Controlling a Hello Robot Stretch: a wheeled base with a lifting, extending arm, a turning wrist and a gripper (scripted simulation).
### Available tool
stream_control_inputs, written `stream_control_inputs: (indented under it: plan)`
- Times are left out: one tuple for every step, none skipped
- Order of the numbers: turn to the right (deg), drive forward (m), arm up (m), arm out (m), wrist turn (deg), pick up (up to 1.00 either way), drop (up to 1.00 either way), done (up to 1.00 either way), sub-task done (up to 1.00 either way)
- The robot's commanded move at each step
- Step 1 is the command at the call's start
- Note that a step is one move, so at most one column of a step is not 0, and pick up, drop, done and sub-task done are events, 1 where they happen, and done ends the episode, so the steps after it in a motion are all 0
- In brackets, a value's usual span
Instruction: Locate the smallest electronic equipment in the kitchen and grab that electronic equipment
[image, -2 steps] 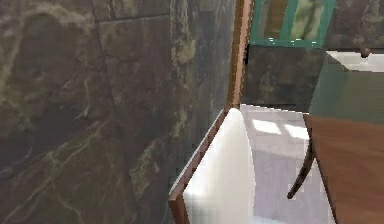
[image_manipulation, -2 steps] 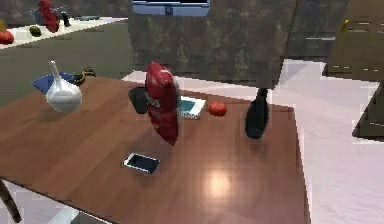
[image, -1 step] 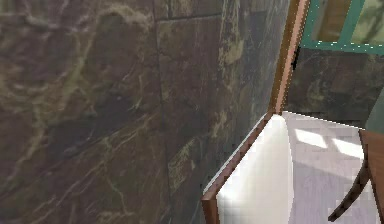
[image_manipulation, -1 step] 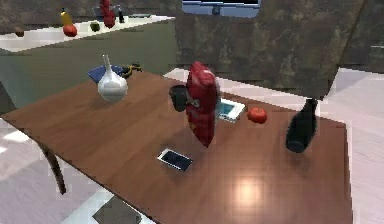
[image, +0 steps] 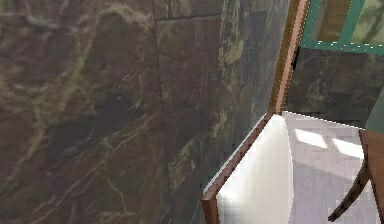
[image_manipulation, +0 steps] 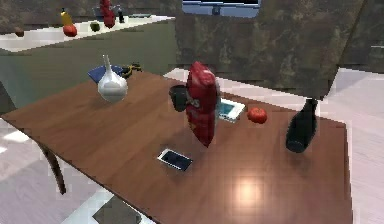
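Home kitchen: pale counter (image_manipulation: 85, 55), wooden dining table (image_manipulation: 110, 128) with bottle (image_manipulation: 302, 127), vase (image_manipulation: 112, 86); dark marble walls (image: 90, 110).

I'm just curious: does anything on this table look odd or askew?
Yes: the tall red object in the middle of the wooden table leans, seeming to balance on its narrow lower end.

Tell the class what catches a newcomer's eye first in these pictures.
In the arm side view, a tall red object rises from the middle of the brown wooden table, with a rounded white vase toward the view's left and a dark bottle toward its right. The forward view faces a dark marbled wall.
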Motion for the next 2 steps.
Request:
stream_control_inputs:
  plan:
    - [0.0,0.00,0.36,0.00,0.0,0.00,0.00,0.00,0.00]
    - [0.0,0.00,0.00,0.28,0.0,0.00,0.00,0.00,0.00]
